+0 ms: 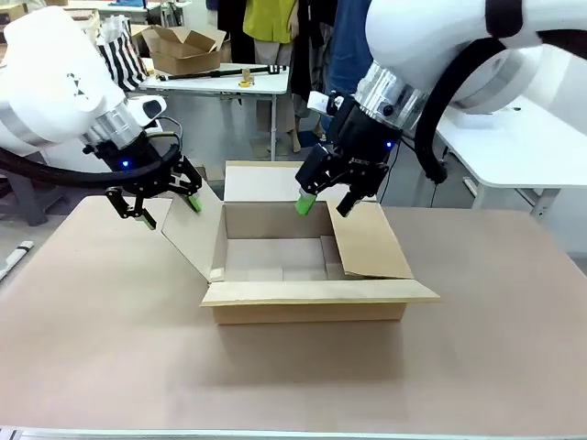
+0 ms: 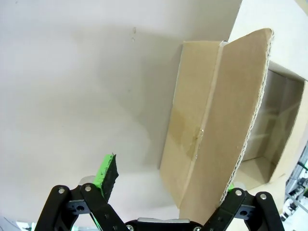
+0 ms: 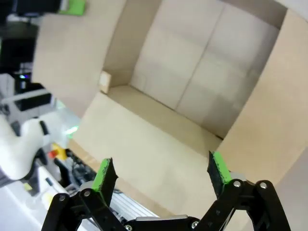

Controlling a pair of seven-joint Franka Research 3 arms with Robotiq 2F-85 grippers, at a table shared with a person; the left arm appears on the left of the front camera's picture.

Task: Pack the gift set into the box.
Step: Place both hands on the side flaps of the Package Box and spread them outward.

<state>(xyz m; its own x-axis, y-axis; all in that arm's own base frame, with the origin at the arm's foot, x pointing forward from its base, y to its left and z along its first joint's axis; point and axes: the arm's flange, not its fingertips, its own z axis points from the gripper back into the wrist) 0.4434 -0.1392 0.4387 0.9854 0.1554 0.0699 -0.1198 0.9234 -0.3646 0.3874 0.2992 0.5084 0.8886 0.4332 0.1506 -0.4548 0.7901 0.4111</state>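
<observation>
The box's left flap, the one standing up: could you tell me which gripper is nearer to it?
The left gripper. It is open at the flap's outer edge, which sits between its fingers. The right gripper, also open, hangs over the box's far side, apart from that flap.

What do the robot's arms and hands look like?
The left arm and right arm are rounded white shells with silver wrist rings. The left hand and right hand are black, two-fingered, with green pads and a small blue light. A thick black cable runs along each arm.
</observation>
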